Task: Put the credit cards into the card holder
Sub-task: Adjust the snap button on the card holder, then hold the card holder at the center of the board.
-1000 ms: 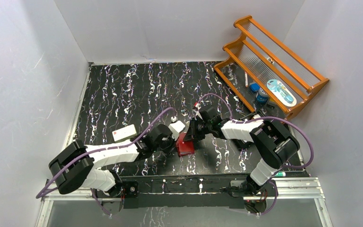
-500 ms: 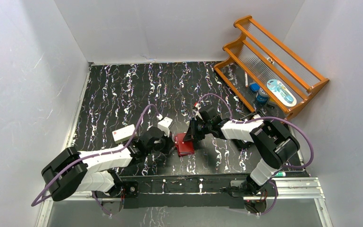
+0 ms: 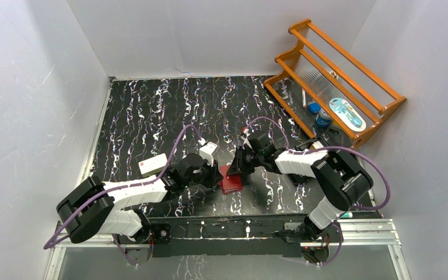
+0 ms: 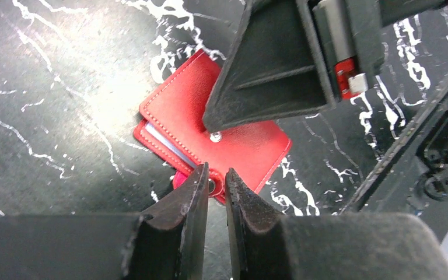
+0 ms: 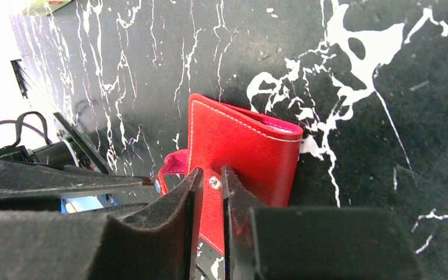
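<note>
1. The left gripper (image 4: 216,170) has its fingers parted by a narrow slit, and nothing looks clamped. The closing tab (image 4: 179,178) of the card holder (image 4: 175,114) lies right at their tips, its snap ring at the mouth of the gap.
2. The right gripper (image 5: 211,172) is also open only a crack. Its tips sit on top of the red cover, either side of the snap stud (image 5: 214,182). It seems to press the cover down rather than pinch it, though contact cannot be confirmed.
3. The card holder lies folded shut on the desk (image 4: 46,87), directly between the two grippers. The left comes at it from the tab edge and the right from above and the far side.
4. Its long side appears to run roughly away from the arm bases. Both arms are at it, and the left is the one lined up with the tab.
5. A pale edge shows between the covers; card or pocket, I cannot tell.
6. Well to the left a pale box lies on the desk. The left arm is nearer to it.
</note>
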Motion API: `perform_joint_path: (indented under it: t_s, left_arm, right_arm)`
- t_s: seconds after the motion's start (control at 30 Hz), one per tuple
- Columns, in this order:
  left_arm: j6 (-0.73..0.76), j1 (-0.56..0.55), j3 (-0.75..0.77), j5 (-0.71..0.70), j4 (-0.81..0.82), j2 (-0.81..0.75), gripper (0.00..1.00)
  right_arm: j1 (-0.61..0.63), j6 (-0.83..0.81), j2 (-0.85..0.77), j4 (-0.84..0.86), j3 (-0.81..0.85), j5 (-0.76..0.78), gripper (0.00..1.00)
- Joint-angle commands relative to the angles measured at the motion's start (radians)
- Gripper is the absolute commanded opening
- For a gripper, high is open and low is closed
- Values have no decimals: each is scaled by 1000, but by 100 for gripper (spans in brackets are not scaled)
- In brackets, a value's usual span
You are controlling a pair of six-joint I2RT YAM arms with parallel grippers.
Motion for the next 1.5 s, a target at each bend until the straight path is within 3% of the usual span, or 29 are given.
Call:
perform_joint_path:
  t_s: [0.0, 0.23, 0.33, 0.43, 0.7, 1.27, 1.47]
  left_arm:
    - [7, 3, 47, 47, 46, 7, 17]
    - [-50, 18, 59, -7, -23, -23, 17]
    - [-128, 69, 67, -15, -62, -54, 28]
    - [-193, 147, 81, 69, -76, -49, 31]
    - [-248, 280, 263, 293, -228, 125, 22]
    - [-176, 288, 425, 532, -225, 346, 20]
    - [-178, 288, 407, 536, -216, 445, 19]
  right_arm:
    - [-8, 26, -56, -26, -35, 13, 27]
    - [-26, 15, -145, -45, -38, 17, 28]
    - [-27, 19, -160, -38, -34, -6, 29]
    - [-26, 33, -163, -31, -31, -28, 29]
    - [-3, 71, -141, 3, -27, -41, 30]
    - [62, 98, -61, 37, 0, -40, 35]
    - [79, 103, -58, 35, 7, -33, 36]
